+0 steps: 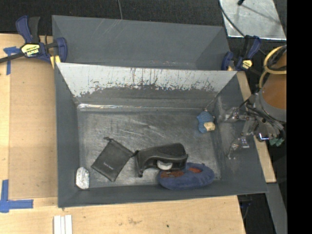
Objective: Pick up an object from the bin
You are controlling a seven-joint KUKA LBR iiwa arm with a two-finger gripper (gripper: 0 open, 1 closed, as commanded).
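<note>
The small blue piece (204,120), which has a little cream block at its lower right corner, lies on the floor of the bin (66,145) at the right end, towards the back, just at the foot of the right sloping wall. It is the thing nearest to the gripper (231,133), and the two are near each other but apart. The gripper hangs above that right wall, reaching in from the right; its two shiny metal prongs stand spread, one higher in the view and one lower, with nothing between them, so it holds nothing. Behind it, further to the right, sits the orange cover (276,95) of the arm. Along the front of the bin lie the other things, well apart from the gripper: a blue cloth (192,177) bunched at the front right, touching a black curved tool (163,155) that rests partly on it, with a white round patch showing where the two meet. Just beside the tool on the left lies a flat black pouch (112,161), set at a slant, and in the front left corner sits a pale crumpled lump (82,178)
</note>
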